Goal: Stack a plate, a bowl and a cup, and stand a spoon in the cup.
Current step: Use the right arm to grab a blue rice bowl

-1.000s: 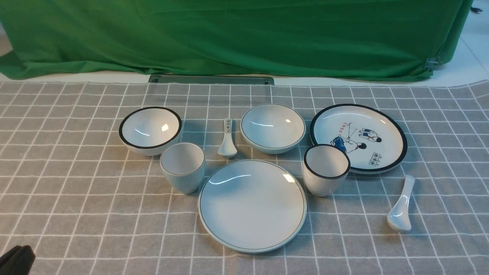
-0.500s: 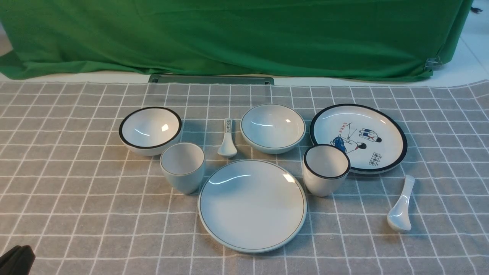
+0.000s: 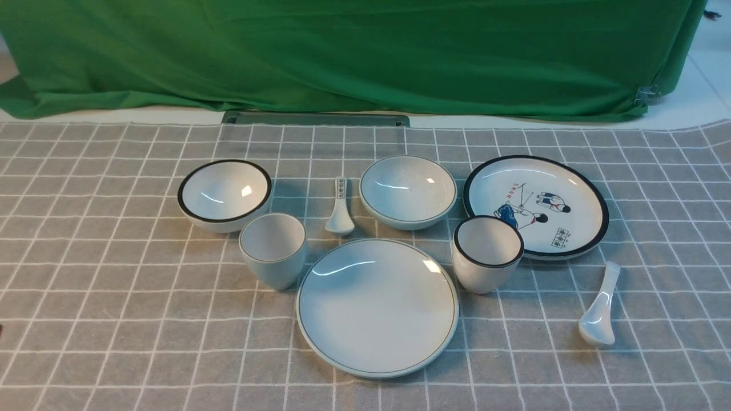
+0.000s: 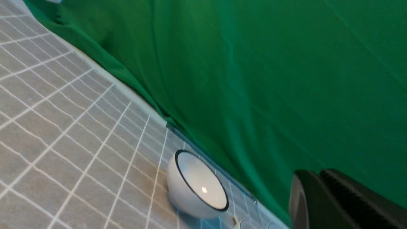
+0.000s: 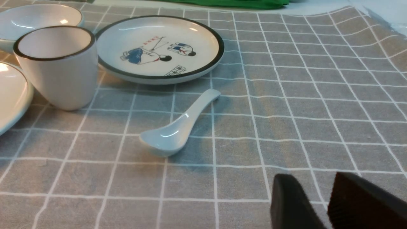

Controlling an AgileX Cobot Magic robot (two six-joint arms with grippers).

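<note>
Now, finding the plain plate (image 3: pixel 377 308) flat on the checked cloth (image 3: pixel 143 319), centred in front, round, face up. Seeing the plain cup (image 3: pixel 274 254) upright just beside it, to the left, mouth up, and the plain bowl (image 3: pixel 408 191) upright behind it, also mouth up. Over to the right, spotting the plain spoon (image 3: pixel 598 314) lying lengthwise, handle aimed away from the robot and slightly right, scoop towards the robot.

On to the markings: catching red characters, a black boxed block of characters and cartoon figures on the black-rimmed plate (image 3: pixel 537 171), plus dark characters on the patterned spoon (image 3: pixel 340 211), all too small to read. Between the two bowls, pointing that handle away too.

Adding up: two plates, two bowls, two cups, two spoons, counting the black-rimmed bowl (image 3: pixel 225 191) at far left and the black-rimmed cup (image 3: pixel 488 254) just right of the plain plate. Clenched together at the left gripper (image 4: pixel 316 173); parted at the right gripper (image 5: pixel 313 178). Beyond everything, hanging green: the curtain (image 3: pixel 365 57).
</note>
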